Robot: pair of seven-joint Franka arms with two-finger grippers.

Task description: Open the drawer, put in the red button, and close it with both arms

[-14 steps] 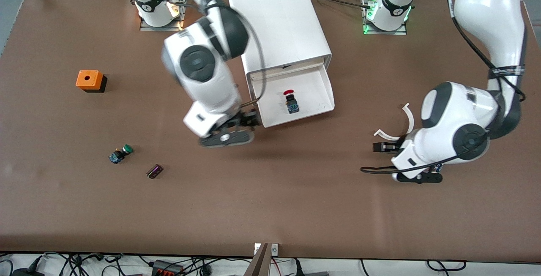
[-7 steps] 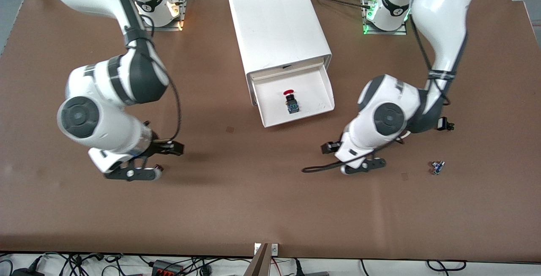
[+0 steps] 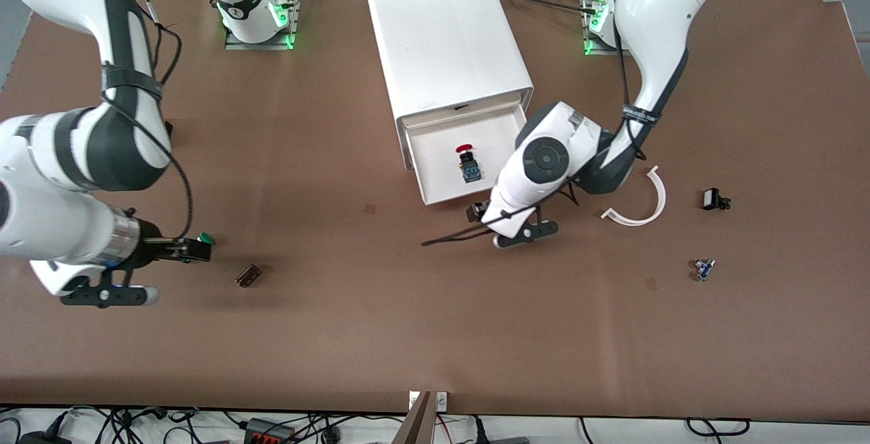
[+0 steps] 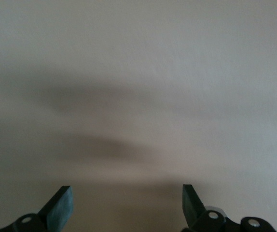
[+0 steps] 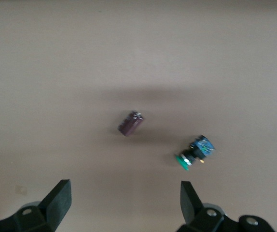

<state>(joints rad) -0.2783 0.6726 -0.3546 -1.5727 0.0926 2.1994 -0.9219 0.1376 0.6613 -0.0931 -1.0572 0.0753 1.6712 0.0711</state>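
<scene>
The left gripper (image 4: pixel 125 208) holds nothing, its fingers (image 4: pixel 61 205) spread wide over bare table (image 3: pixel 435 335), just in front of the pulled-out drawer (image 3: pixel 469 158). The right gripper (image 5: pixel 124 205) is likewise wide and empty, over the table at the right arm's end, above a green button (image 5: pixel 195 153) lying on its side and a small brown block (image 5: pixel 130 123) beside it. The red button (image 3: pixel 467 162) lies in the open drawer, near its middle, red cap toward the cabinet (image 3: pixel 445 36). Toward the left arm's end lie a curved white strip (image 3: pixel 642 202), a small black part (image 3: pixel 712 199) and a tiny blue piece (image 3: pixel 703 268), well apart from the drawer.
</scene>
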